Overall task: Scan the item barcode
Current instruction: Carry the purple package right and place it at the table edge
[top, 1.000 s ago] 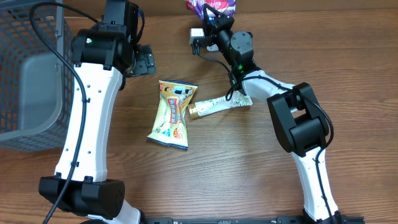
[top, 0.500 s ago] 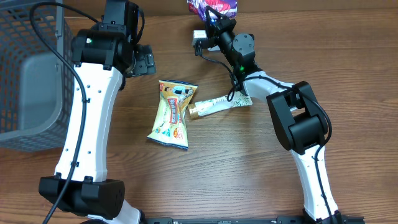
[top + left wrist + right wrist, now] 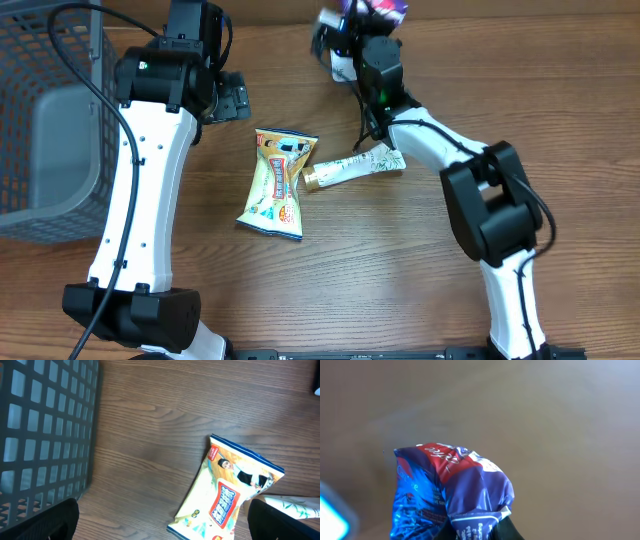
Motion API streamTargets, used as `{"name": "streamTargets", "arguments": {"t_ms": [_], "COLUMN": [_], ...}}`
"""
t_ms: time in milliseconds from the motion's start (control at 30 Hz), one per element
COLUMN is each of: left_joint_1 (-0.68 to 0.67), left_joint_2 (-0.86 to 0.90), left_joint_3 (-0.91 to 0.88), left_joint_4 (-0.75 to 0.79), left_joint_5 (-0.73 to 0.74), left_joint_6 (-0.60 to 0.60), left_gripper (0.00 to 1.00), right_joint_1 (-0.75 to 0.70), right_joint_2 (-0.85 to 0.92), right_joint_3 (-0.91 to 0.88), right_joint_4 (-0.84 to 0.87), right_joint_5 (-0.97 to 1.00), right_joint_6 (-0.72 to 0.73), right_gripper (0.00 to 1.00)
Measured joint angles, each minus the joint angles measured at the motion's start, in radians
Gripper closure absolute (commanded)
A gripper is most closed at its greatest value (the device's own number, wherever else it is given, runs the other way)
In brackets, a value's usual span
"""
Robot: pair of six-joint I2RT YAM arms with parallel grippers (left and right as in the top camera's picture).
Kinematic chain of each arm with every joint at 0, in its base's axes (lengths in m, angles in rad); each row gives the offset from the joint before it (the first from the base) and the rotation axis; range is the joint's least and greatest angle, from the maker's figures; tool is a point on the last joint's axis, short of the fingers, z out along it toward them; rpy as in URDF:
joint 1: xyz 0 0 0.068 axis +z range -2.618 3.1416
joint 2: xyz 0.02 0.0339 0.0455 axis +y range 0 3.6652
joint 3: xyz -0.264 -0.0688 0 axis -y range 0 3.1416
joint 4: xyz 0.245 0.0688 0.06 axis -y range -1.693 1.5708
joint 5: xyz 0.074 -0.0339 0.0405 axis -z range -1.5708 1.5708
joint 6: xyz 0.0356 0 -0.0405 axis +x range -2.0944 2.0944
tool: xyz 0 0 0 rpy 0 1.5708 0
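Between right jaws, purple-blue packet (image 3: 451, 489)

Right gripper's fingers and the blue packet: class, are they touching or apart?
Touching. The right wrist view shows the dark fingers pinching the lower edge of the blue packet.

a robotics lab bench stocked with shop goods: white-and-black robot arms (image 3: 135, 200) stand over a brown wood-grain table (image 3: 380, 280), a grey plastic lattice basket (image 3: 25, 60) at its left edge, a yellow foil snack bag (image 3: 277, 185) mid-table.
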Motion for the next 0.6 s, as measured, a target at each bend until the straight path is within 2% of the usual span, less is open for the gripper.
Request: {"name": "streamTargets", "arguments": {"t_ms": [133, 233, 333, 433, 567, 600], "left_joint_1": [0.000, 0.000, 0.000, 0.000, 0.000, 0.000], "left_joint_2": [0.000, 0.000, 0.000, 0.000, 0.000, 0.000], "left_joint_3": [0.000, 0.000, 0.000, 0.000, 0.000, 0.000], "left_joint_4": [0.000, 0.000, 0.000, 0.000, 0.000, 0.000], "left_joint_5": [0.000, 0.000, 0.000, 0.000, 0.000, 0.000], "left_joint_6": [0.000, 0.000, 0.000, 0.000, 0.000, 0.000], "left_gripper": [0.00, 0.00, 0.00, 0.00, 0.00, 0.00], "right_joint_1": [0.022, -0.004, -0.075, -0.191, -0.349, -0.383], "right_joint_2": [-0.117, -0.175, -0.190, -0.178, -0.170, -0.170], "right_joint_3": [0.003, 0.021, 0.031, 0.026, 0.016, 0.014], "right_joint_4": [-0.062, -0.217, -0.497, -0.867, -1.373, -1.455], "right_joint_5": [0.275, 0.505, 0.669, 0.780, 0.796, 0.778], "right_joint_6": [0.070, 0.137, 0.275, 0.480, 0.846, 0.927], "right_gripper": [0.96, 0.96, 0.96, 0.96, 0.96, 0.96]}}
